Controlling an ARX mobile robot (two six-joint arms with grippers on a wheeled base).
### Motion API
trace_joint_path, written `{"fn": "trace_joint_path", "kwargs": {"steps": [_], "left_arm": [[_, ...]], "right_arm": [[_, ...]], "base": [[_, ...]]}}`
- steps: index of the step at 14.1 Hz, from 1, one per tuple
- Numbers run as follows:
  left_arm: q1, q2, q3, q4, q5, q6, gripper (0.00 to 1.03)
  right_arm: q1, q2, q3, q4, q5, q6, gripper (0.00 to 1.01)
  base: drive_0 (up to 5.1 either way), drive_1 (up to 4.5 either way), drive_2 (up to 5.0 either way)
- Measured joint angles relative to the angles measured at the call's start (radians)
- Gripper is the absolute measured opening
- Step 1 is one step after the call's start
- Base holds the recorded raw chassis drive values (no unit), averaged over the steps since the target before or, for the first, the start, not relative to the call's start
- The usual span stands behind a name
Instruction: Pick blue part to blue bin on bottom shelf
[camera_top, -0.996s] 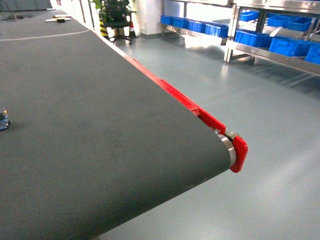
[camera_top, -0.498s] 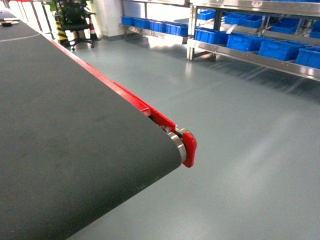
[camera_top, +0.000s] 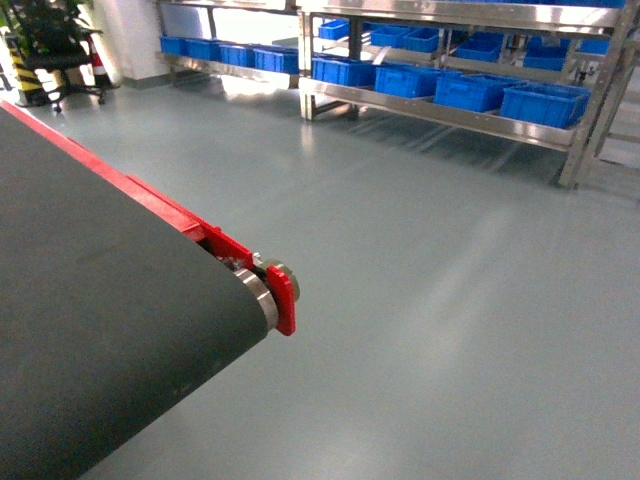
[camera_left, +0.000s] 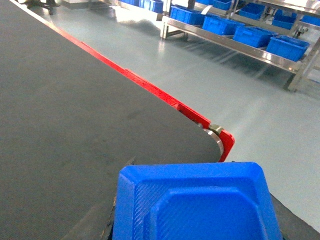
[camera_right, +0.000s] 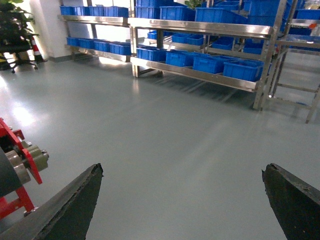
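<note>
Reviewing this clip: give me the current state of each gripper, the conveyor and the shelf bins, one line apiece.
right gripper: open, fingers wide apart, nothing between them.
left gripper: fingers hidden; a blue object fills the bottom of its wrist view.
conveyor belt: bare where visible.
blue bins: sitting on the bottom shelf, contents too far to tell.

Readable text: none in any view.
Blue bins (camera_top: 470, 92): no label legible.
Shelf rack (camera_right: 200, 30): no sign legible.
Conveyor belt (camera_top: 90, 310): unmarked.
</note>
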Motion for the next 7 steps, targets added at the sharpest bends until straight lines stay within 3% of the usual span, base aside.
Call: {"fn": "trace_joint_path", "kwargs": {"steps": [7], "left_arm": [[0.000,0.000,0.000,0.000,0.000,0.000,0.43]], "right_arm": [[0.000,0.000,0.000,0.000,0.000,0.000,0.98]], "base": [[-1.7,-1.73,-1.7]]}}
